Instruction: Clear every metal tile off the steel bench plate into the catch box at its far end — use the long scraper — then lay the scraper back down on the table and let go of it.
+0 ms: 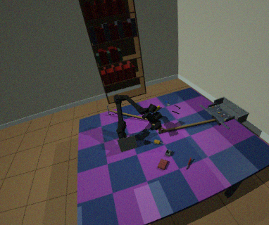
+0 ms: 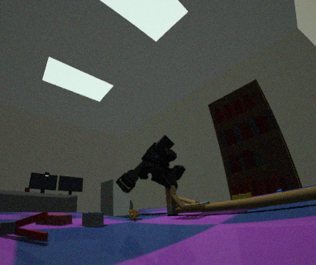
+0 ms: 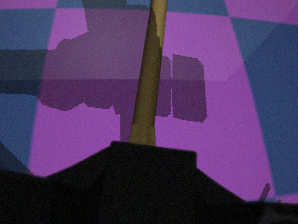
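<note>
The scraper's long wooden handle (image 1: 189, 125) (image 2: 271, 199) (image 3: 148, 75) runs from near the middle of the table to the grey steel plate (image 1: 214, 109) at the far right in the top view. A thin bar, apparently its blade, lies by the plate's near edge. Several small tiles (image 1: 219, 112) show as specks on the plate; their exact places are hard to tell. The grey catch box (image 1: 239, 107) is at the far end. My gripper (image 1: 159, 129) (image 2: 169, 188) (image 3: 144, 143) is shut on the near end of the scraper handle, low over the table. Its dark body hides the grip in the wrist view.
Another wooden-handled tool (image 1: 128, 114) lies behind the arm. A yellow piece (image 1: 157, 142) (image 2: 133, 214), a grey block (image 1: 168, 152) (image 2: 93, 219), a red block (image 1: 163, 164) (image 2: 59, 219) and a red-handled tool (image 1: 189, 162) (image 2: 32, 234) lie on the near side. Dark sticks (image 1: 175, 112) lie behind the handle.
</note>
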You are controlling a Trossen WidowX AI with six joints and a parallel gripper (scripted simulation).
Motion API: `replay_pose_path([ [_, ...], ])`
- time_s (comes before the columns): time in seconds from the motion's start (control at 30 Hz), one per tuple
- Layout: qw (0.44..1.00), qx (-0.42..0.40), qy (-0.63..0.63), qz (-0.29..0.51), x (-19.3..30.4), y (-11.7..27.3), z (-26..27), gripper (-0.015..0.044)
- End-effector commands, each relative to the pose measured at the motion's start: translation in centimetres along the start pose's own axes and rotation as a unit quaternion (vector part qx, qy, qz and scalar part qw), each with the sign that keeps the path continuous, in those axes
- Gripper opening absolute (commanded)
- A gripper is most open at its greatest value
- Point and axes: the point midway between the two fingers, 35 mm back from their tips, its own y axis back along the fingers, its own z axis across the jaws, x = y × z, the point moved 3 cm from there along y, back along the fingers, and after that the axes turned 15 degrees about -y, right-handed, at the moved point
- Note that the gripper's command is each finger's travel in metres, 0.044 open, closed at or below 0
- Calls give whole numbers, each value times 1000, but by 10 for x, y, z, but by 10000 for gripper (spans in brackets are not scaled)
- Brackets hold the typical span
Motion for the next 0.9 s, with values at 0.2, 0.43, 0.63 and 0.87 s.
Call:
replay_pose_path([
  [0.2, 1000, -15, 14, 4, 3, 0, 17, 0],
  [0.43, 1000, -19, 20, 5, 5, 1, 26, 0],
  [0.63, 999, -24, 26, 6, 7, 1, 32, 0],
  [0.87, 999, -32, 35, 8, 10, 2, 40, 0],
])
